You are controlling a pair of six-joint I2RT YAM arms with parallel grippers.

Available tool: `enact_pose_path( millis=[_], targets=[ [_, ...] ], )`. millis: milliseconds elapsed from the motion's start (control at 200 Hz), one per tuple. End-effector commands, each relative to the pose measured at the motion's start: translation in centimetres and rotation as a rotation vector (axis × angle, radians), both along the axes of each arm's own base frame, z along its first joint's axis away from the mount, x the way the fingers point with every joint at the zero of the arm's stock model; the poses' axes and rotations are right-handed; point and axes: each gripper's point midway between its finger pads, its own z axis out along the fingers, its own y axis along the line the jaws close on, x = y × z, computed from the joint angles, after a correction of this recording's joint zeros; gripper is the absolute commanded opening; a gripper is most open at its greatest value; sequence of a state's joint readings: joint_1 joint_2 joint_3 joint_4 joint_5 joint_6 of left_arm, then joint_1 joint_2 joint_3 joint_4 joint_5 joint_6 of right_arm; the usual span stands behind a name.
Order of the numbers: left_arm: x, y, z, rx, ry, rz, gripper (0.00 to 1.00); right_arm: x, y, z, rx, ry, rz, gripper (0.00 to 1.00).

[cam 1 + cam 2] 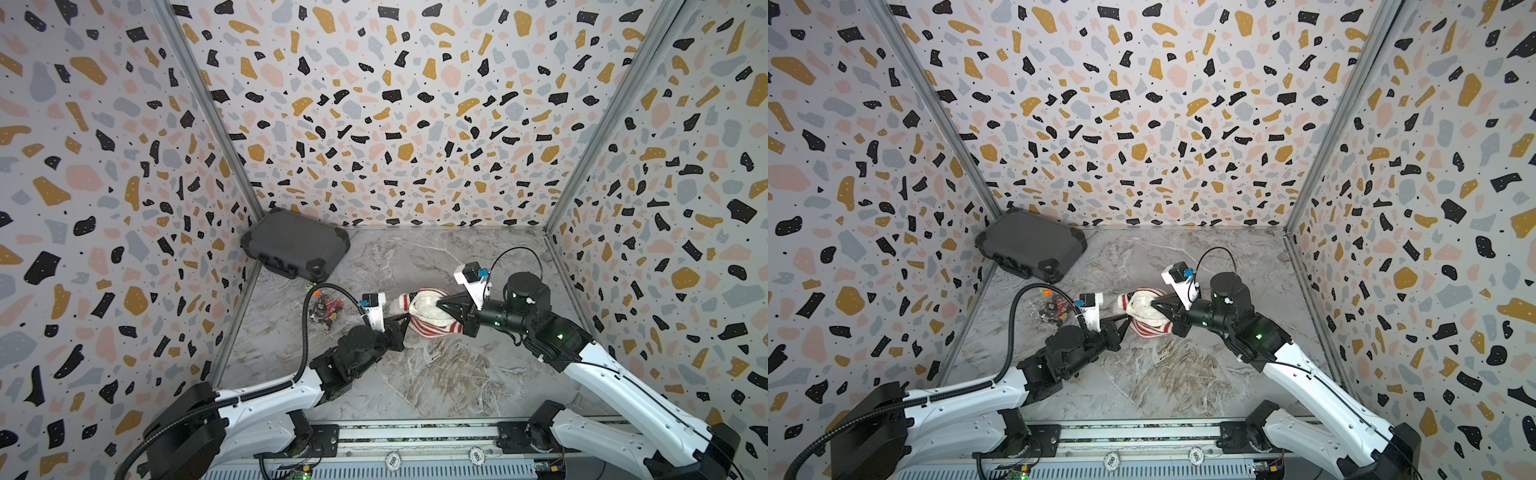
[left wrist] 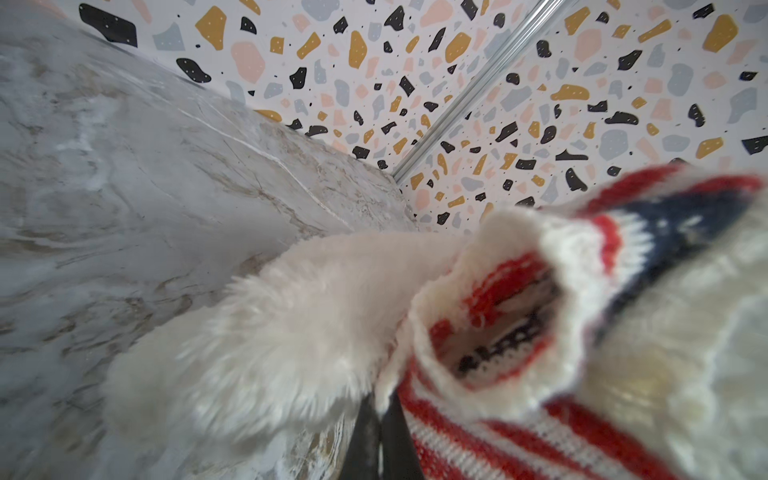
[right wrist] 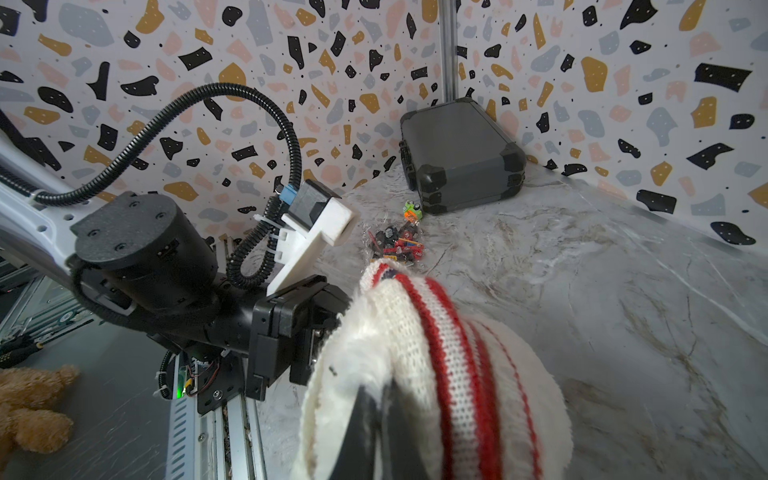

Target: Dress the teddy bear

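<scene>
Bear: the teddy bear (image 1: 426, 309) was near the middle of the worktop (image 1: 415, 374), between my 2 hands, and was mostly wrapped in knit.
Bear's fur: white plush showed through the wide opening in both top views. In my left wrist view 1 fluffy part (image 2: 266, 332) stuck out beside a smaller knit opening.
Sweater: the red-and-white striped sweater (image 1: 434, 329) bunched around the bear, with a dark blue patch near that smaller opening.
My left hand: my left hand (image 1: 408, 318) was closed, its tips pinching the sweater's edge where the knit met the fur (image 2: 380, 409).
My right hand: my right hand (image 1: 438, 305) was closed too, gripping the bear's white plush from the opposite side (image 3: 378, 399).
Bear's contact with the worktop: I could not tell whether it rested there or hung lifted.
Case: a dark grey case (image 1: 295, 247) lay in the far left corner, well apart.
Bag: a clear bag of small colourful parts (image 1: 326, 309) lay just behind my left wrist.
</scene>
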State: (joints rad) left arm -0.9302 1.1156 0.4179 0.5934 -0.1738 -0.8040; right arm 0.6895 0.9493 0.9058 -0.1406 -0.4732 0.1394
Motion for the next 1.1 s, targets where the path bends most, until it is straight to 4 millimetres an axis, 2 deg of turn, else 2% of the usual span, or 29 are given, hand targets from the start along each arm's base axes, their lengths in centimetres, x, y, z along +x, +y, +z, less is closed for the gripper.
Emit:
enact_pose_path(
  millis=[0, 60, 125, 175, 255, 340, 355, 430, 601, 781, 911, 1026, 1096],
  targets=[
    [0.4, -0.1, -1.6, 0.047, 0.028, 0.009, 0.00, -0.4, -0.5, 5.2, 0.128, -0.131, -0.017, 0.00],
    [0.4, -0.1, -2.3, 0.058, 0.037, 0.007, 0.00, -0.4, -0.4, 5.1, 0.127, -0.129, -0.016, 0.00],
    [0.2, -0.4, -2.0, 0.044, 0.028, -0.015, 0.00, -0.4, -0.4, 4.9, 0.123, -0.124, -0.013, 0.00],
    [0.0, -0.6, -0.9, 0.016, -0.001, -0.030, 0.00, -0.3, -0.3, 4.6, 0.118, -0.116, -0.017, 0.00],
    [-0.7, -0.9, 2.2, -0.072, -0.082, -0.071, 0.00, 0.1, -0.5, 4.1, 0.114, -0.101, -0.041, 0.00],
    [-1.5, -0.8, 4.9, -0.126, -0.156, -0.095, 0.26, 0.7, -0.7, 3.5, 0.122, -0.062, -0.087, 0.00],
    [-1.6, -0.8, 5.3, -0.130, -0.166, -0.098, 0.34, 0.8, -0.7, 3.3, 0.124, -0.050, -0.095, 0.00],
    [-1.8, -0.5, 6.1, -0.133, -0.184, -0.095, 0.47, 1.7, -1.1, 2.5, 0.137, 0.006, -0.165, 0.00],
    [-2.5, 0.7, 5.7, -0.119, -0.175, -0.048, 0.64, 3.6, -2.5, 0.7, 0.210, 0.152, -0.348, 0.00],
    [-3.5, 0.7, 4.0, -0.065, -0.154, -0.036, 0.68, 4.7, -3.4, -1.6, 0.328, 0.287, -0.466, 0.00],
    [-3.8, -0.4, 2.7, -0.032, -0.141, -0.062, 0.68, 5.5, -5.1, -3.6, 0.402, 0.375, -0.546, 0.00],
    [-4.1, -2.9, 2.1, -0.067, -0.131, -0.125, 0.65, 5.9, -6.9, -4.9, 0.437, 0.419, -0.631, 0.00],
    [-3.8, -4.1, 1.6, -0.092, -0.122, -0.137, 0.60, 5.9, -8.1, -5.8, 0.463, 0.450, -0.676, 0.00]
  ],
)
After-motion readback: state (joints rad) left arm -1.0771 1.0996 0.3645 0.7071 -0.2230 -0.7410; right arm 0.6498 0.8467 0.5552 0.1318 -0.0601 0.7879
